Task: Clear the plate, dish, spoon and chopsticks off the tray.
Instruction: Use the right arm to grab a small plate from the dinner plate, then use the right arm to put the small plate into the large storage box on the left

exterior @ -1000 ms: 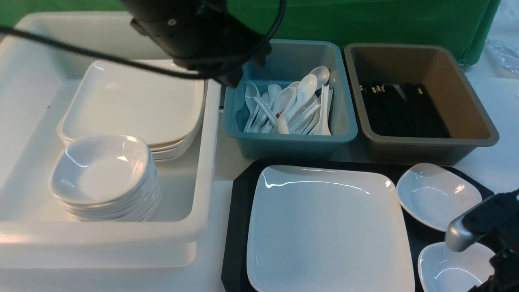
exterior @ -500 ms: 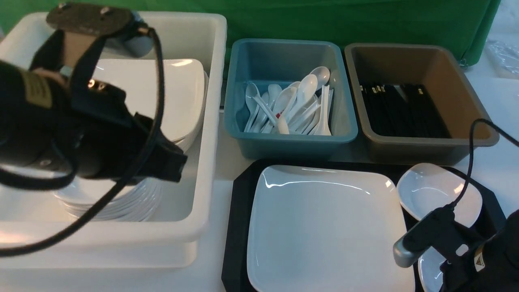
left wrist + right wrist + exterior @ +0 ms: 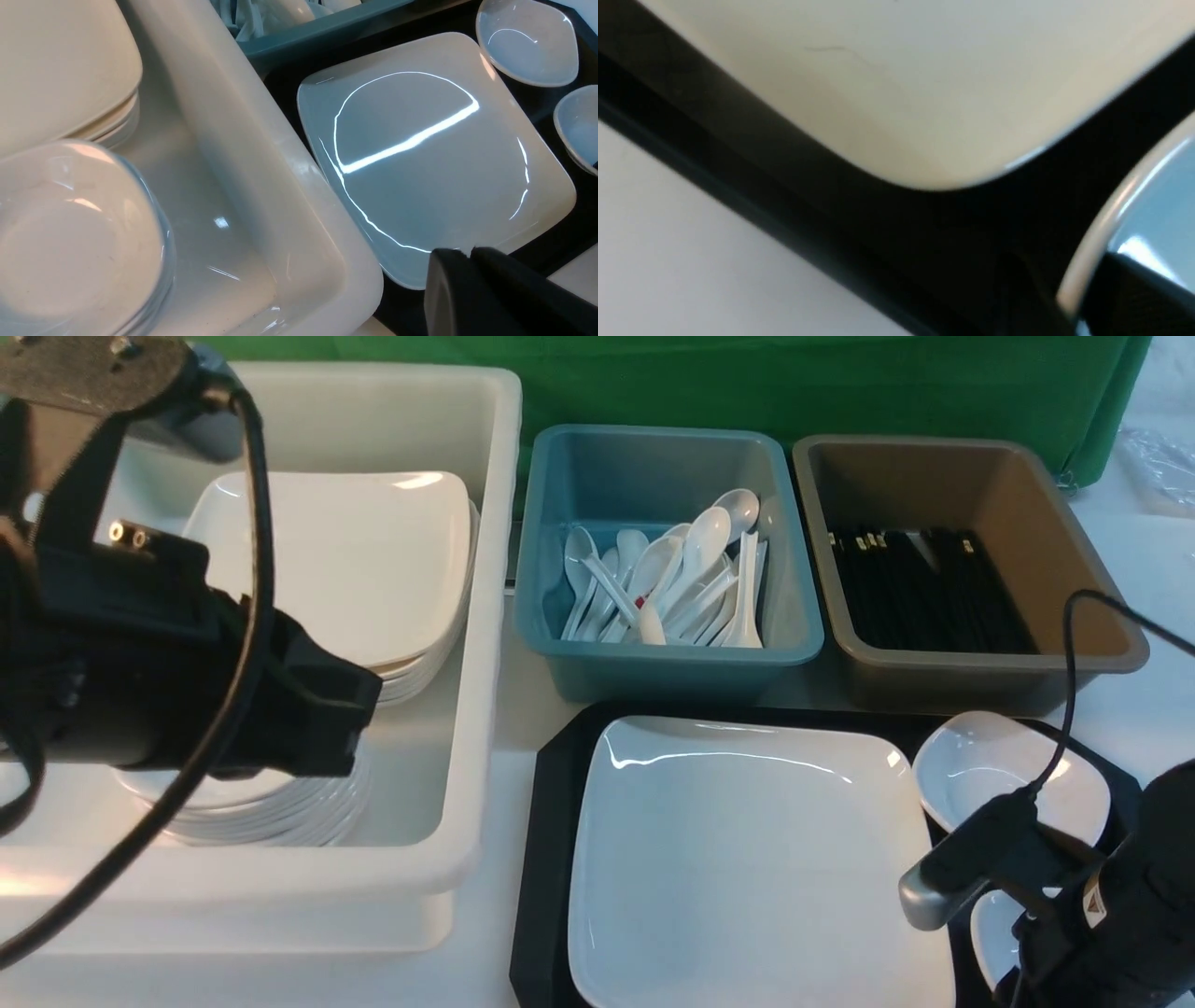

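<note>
The large white plate (image 3: 747, 859) lies flat in the middle of the black tray (image 3: 551, 821). Two small white dishes sit on the tray's right side, a far one (image 3: 1008, 784) and a near one (image 3: 994, 933). My right gripper (image 3: 1073, 298) is down at the near dish, with the dish's rim (image 3: 1092, 252) between its closing fingers. The right arm (image 3: 1102, 915) hides most of that dish. My left gripper (image 3: 469, 254) is shut and empty, above the white tub at the left. I see no spoon or chopsticks on the tray.
A white tub (image 3: 485, 616) at the left holds stacked plates (image 3: 355, 569) and stacked small dishes (image 3: 261, 803), partly behind my left arm (image 3: 140, 663). Behind the tray, a blue tub (image 3: 672, 663) holds spoons (image 3: 681, 579) and a brown tub (image 3: 980, 681) holds chopsticks (image 3: 924, 588).
My left arm swung from the back centre to the left, over the white tub. My right arm moved left and down onto the near dish, and its jaws are closing on the rim.
</note>
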Robot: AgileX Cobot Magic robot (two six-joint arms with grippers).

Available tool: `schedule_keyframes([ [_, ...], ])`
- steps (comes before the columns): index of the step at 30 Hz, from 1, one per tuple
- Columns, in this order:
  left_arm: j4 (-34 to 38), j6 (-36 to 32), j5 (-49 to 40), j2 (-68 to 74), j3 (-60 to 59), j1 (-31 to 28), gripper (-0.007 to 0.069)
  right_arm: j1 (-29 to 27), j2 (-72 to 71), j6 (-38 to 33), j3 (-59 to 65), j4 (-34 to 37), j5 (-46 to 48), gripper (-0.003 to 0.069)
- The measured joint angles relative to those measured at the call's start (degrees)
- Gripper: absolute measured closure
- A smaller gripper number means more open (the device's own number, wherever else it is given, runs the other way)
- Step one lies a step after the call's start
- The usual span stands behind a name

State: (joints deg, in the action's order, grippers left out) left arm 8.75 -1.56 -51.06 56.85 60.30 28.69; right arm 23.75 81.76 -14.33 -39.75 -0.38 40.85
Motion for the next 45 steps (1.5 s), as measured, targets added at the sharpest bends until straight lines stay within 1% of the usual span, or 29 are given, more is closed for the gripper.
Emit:
schedule_keyframes([
  [3, 0.0, 0.0, 0.1, 0.0, 0.0, 0.0, 0.0612, 0.0, -4.1, 1.1, -3.1, 0.4, 4.1, 0.0552],
  [5, 0.0, 0.0, 0.2, 0.0, 0.0, 0.0, 0.0612, 0.0, -7.4, 1.6, -5.0, 0.9, 6.4, 0.0594],
  [10, 0.0, 0.0, 0.4, 0.0, 0.0, 0.0, 0.0611, 0.0, -14.3, 2.2, -9.7, 1.4, 9.8, 0.0596],
  [13, 0.0, 0.0, 1.1, 0.0, 0.0, 0.0, 0.0611, 0.0, -16.0, 2.6, -12.6, 1.5, 11.2, 0.0596],
  [16, -1.3, 0.3, 1.8, 0.0, 0.0, 0.0, 0.0611, 0.0, -16.5, 1.5, -19.5, 5.4, 12.2, 0.0596],
  [17, -2.2, 0.5, 1.9, 0.0, 0.0, 0.0, 0.0611, 0.0, -16.5, 1.3, -19.9, 5.8, 12.2, 0.0596],
  [19, -7.6, 4.9, 2.4, 0.0, 0.0, -0.2, 0.0611, 0.2, -15.2, -2.6, -25.0, 12.2, 12.2, 0.0596],
  [20, -8.1, 6.0, 2.4, 0.0, 0.0, -0.3, 0.0611, 0.3, -15.0, -3.3, -25.4, 12.6, 12.2, 0.0596],
  [21, -12.9, 9.7, 2.3, 0.0, 0.0, -1.2, 0.0611, 1.4, -13.4, -4.8, -28.8, 14.9, 12.2, 0.0596],
  [23, -16.9, 12.2, 2.0, 0.0, 0.0, -2.9, 0.061, 4.0, -10.8, -5.6, -32.8, 15.9, 12.2, 0.0596],
  [25, -18.2, 12.9, 1.3, -0.2, 0.0, -5.0, 0.061, 5.7, -8.8, -5.9, -35.6, 16.2, 12.2, 0.0596],
  [27, -18.6, 13.3, -0.7, -1.3, 0.0, -10.0, 0.061, 10.9, -3.5, -6.2, -42.4, 16.0, 12.3, 0.0596],
  [28, -18.6, 13.3, -0.8, -1.3, 0.0, -10.0, 0.061, 11.3, -3.0, -6.2, -42.9, 16.0, 12.3, 0.0596],
  [30, -17.3, 12.5, -1.7, -3.0, 0.0, -16.0, 0.061, 15.8, 3.3, -6.1, -51.4, 15.5, 12.3, 0.0596],
  [34, -13.9, 11.0, -2.0, -5.8, 0.0, -24.5, 0.061, 22.0, 13.5, -6.1, -64.9, 15.2, 11.3, 0.0596],
  [37, -9.1, 9.6, -3.3, -7.9, 0.0, -29.5, 0.061, 25.8, 21.1, -6.8, -73.9, 14.8, 9.6, 0.0596],
  [38, -6.4, 7.9, -3.8, -8.8, 0.0, -31.7, 0.061, 27.2, 24.3, -7.4, -77.4, 14.7, 8.8, 0.0596],
  [41, 0.1, 2.0, -4.2, -10.3, 0.0, -34.1, 0.061, 29.6, 30.8, -8.8, -83.1, 14.6, 7.3, 0.0596],
  [42, 3.0, -1.0, -4.4, -11.1, 0.0, -34.8, 0.061, 30.6, 33.6, -9.5, -85.5, 13.9, 6.5, 0.0596],
  [45, 4.8, -2.8, -5.0, -12.0, 0.0, -35.5, 0.061, 31.8, 37.5, -10.2, -87.6, 12.4, 4.7, 0.0596],
])
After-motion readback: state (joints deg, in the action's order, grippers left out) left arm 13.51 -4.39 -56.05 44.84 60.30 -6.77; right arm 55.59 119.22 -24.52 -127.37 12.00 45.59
